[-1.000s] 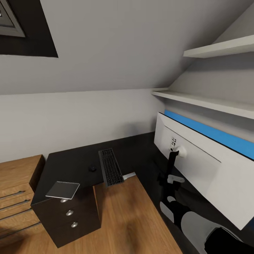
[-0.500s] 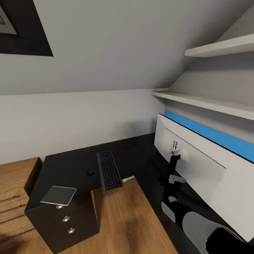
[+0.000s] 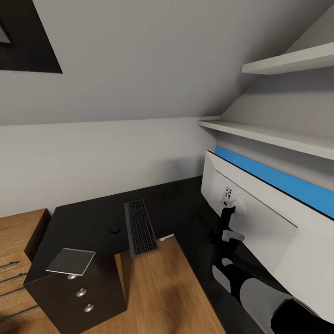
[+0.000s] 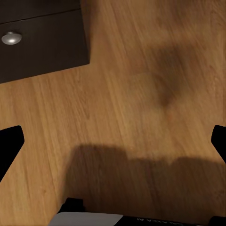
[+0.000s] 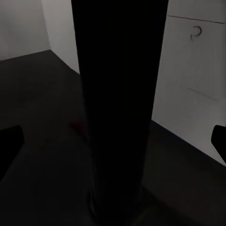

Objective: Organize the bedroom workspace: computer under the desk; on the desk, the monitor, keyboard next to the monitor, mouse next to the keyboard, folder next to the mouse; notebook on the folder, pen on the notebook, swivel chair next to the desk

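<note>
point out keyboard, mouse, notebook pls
keyboard (image 3: 140,228): head view, middle of the key rows.
mouse (image 3: 113,228): head view, top of its small black body.
notebook (image 3: 71,261): head view, centre of the grey glossy cover.

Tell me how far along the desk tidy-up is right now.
Done: the monitor stands on the desk, with the keyboard on the desktop and the mouse beside it. In hand: nothing visibly; the right end effector straddles the monitor's stand. Left: the notebook lies on the desk corner without folder or pen.
</note>
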